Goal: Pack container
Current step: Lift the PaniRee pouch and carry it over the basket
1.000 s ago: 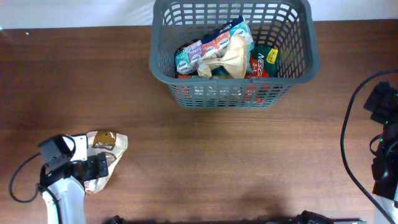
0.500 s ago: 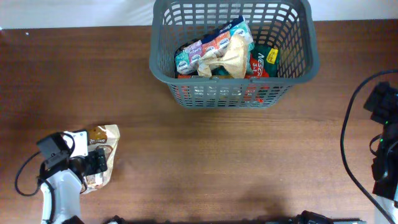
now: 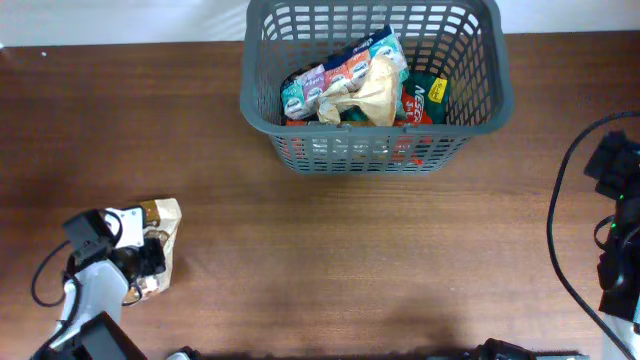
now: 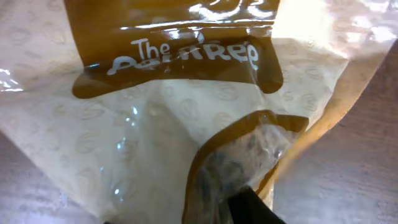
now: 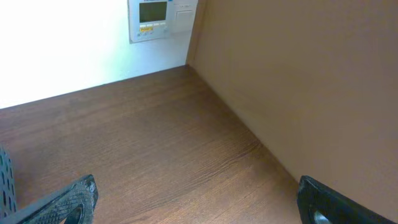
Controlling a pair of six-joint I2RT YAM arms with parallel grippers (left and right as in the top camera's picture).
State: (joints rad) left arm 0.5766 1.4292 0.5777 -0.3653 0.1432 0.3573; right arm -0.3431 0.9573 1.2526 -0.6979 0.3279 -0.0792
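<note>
The container [image 3: 375, 160], a dark grey slotted basket, stands at the table's far middle with several snack packets [image 3: 360, 85] inside. A cream and brown crinkly packet [image 3: 165, 215] lies at the front left, squeezed narrow. My left gripper [image 3: 148, 262] is shut on its near end. The left wrist view is filled by this packet [image 4: 155, 124], with one black fingertip [image 4: 252, 208] pressed against it at the bottom. My right gripper [image 5: 199, 205] hangs open over bare wood by the right edge, both fingers [image 5: 68, 199] wide apart and nothing between them.
The right arm and its black cables [image 3: 560, 230] sit at the table's right edge. A brown side wall [image 5: 311, 81] rises beside the right gripper, with a white wall panel [image 5: 161, 18] behind. The basket's corner [image 5: 3, 180] shows at that view's left edge.
My left gripper has closed on the cream packet, crumpling it narrower and drawing it slightly left. The right arm and the basket have not moved.
</note>
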